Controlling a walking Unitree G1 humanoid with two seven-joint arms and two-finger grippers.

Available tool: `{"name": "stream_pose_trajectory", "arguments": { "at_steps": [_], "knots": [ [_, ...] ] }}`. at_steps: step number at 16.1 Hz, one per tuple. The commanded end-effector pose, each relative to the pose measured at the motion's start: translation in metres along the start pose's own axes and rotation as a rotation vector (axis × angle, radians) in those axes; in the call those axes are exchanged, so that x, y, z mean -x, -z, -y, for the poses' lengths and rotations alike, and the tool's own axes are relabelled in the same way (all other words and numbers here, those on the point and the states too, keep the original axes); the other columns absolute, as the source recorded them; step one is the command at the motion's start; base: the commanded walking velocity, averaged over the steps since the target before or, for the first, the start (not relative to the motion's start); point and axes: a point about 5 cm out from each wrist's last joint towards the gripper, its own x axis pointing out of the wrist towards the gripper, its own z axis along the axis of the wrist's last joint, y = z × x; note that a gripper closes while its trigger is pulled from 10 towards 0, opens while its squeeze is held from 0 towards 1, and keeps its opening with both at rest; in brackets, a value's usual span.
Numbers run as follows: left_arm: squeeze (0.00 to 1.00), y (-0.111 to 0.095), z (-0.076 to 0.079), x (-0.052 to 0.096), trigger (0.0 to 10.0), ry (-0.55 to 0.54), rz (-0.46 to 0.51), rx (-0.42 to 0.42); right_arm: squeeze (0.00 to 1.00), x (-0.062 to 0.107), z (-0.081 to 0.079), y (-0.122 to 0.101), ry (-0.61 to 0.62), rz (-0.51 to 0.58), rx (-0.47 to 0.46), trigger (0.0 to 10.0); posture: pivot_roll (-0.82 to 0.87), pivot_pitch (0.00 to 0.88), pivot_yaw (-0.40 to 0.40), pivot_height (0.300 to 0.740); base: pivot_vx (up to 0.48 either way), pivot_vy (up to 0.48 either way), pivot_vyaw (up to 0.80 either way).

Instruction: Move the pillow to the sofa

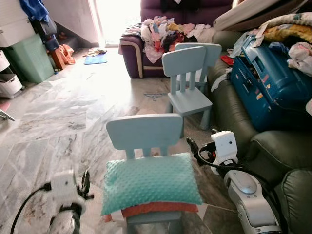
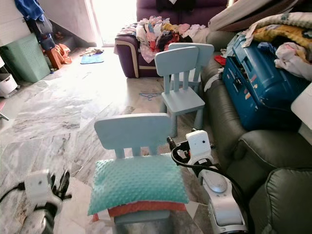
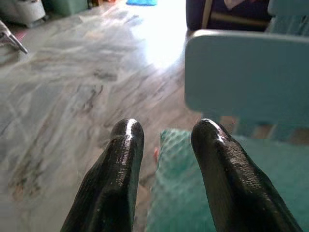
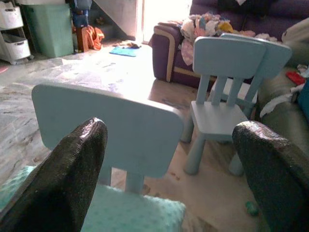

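Fingers (image 4: 72, 183) of both grippers parted, flanking pillow (image 1: 151, 183) on chair (image 1: 144, 131); sofa (image 1: 273, 156) right

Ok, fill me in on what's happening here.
The robot stands over a small blue chair with a teal pillow lying on its seat, on top of an orange cushion. The left claw and right claw, both open, sit on either side of the pillow without gripping it. The green sofa is on the robot's right.
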Motion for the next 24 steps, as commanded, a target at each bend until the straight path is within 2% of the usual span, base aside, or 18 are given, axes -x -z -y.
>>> {"name": "stream_pose_trajectory", "arguments": {
  "at_steps": [1,5,9,13,18,24],
  "knots": [
    [0.00,0.002,-0.005,0.003,10.0,-0.019,0.000,-0.021,0.00,0.001,0.001,0.001,-0.001,-0.011,-0.017,10.0,-0.16,0.051,0.058,0.740,0.000,0.000,0.00],
    [0.00,0.015,-0.009,0.022,10.0,-0.013,-0.040,-0.041,0.00,0.015,-0.001,0.009,-0.014,-0.054,-0.026,10.0,-0.15,0.097,0.059,0.740,0.000,0.000,0.00],
    [0.00,0.017,-0.011,0.027,10.0,0.004,-0.051,-0.068,0.00,0.020,-0.004,0.015,-0.019,-0.086,-0.045,10.0,-0.13,0.116,0.069,0.740,0.000,0.000,0.00],
    [0.00,0.011,-0.013,0.025,10.0,0.010,-0.037,-0.085,0.00,0.020,-0.006,0.014,-0.024,-0.092,-0.052,10.0,-0.14,0.124,0.078,0.740,0.000,0.000,0.00],
    [0.00,0.003,-0.009,0.019,10.0,0.043,-0.004,-0.090,0.00,0.023,-0.005,0.014,-0.020,-0.097,-0.048,10.0,-0.14,0.129,0.078,0.740,0.000,0.000,0.00],
    [0.00,0.004,-0.004,0.019,10.0,0.068,-0.005,-0.093,0.00,0.027,-0.005,0.014,-0.032,-0.098,-0.046,10.0,-0.16,0.141,0.077,0.740,0.000,0.000,0.00]
  ]
}}
